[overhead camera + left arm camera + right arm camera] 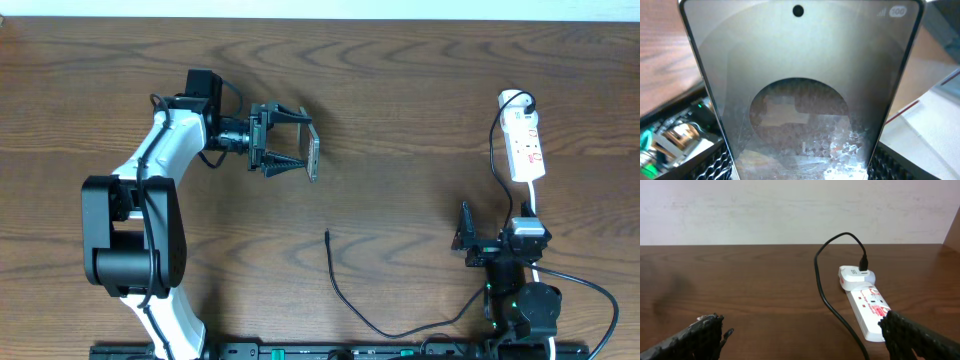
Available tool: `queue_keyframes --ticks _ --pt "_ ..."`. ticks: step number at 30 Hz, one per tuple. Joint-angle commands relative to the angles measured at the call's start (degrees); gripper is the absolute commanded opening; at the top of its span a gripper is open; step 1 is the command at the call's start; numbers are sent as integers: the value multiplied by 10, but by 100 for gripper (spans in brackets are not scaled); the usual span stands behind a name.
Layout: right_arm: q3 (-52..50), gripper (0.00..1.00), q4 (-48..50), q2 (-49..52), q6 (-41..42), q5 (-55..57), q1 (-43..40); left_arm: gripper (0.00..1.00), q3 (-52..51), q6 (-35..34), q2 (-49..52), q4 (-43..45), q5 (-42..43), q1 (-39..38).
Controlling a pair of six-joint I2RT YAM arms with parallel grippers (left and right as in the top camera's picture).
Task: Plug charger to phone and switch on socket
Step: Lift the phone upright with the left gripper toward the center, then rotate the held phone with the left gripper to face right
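Observation:
My left gripper [303, 143] is shut on the phone [313, 150], holding it on edge above the table at the left. In the left wrist view the phone's glossy dark face [800, 75] fills the frame between the two pads [720, 165]. The charger is a thin black cable [345, 295] lying on the table, its plug tip [328, 235] free at mid-table. Its other end runs up to a white adapter [855, 275] plugged into the socket [525, 145], a white strip with red marks [867, 307]. My right gripper [805, 335] is open and empty just short of the socket's near end.
The socket's white cord [533, 205] runs down beside my right arm [520, 300]. The black cable [835, 310] crosses the wood between the right fingers. The table's far edge meets a pale wall [790, 210]. A black rail [300, 352] lines the front edge.

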Motion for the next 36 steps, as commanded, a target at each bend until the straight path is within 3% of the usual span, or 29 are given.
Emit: queue_keyframes --ticks 1,5,36 --pt "-1 99 -2 -3 -6 -1 -2 7 17 -62 2 -1 38 -1" --pt "-1 99 -2 -3 -6 -1 -2 7 17 -98 2 -1 38 0" --pt "-1 99 -2 -3 -6 -1 -2 7 17 -98 2 -1 37 28"
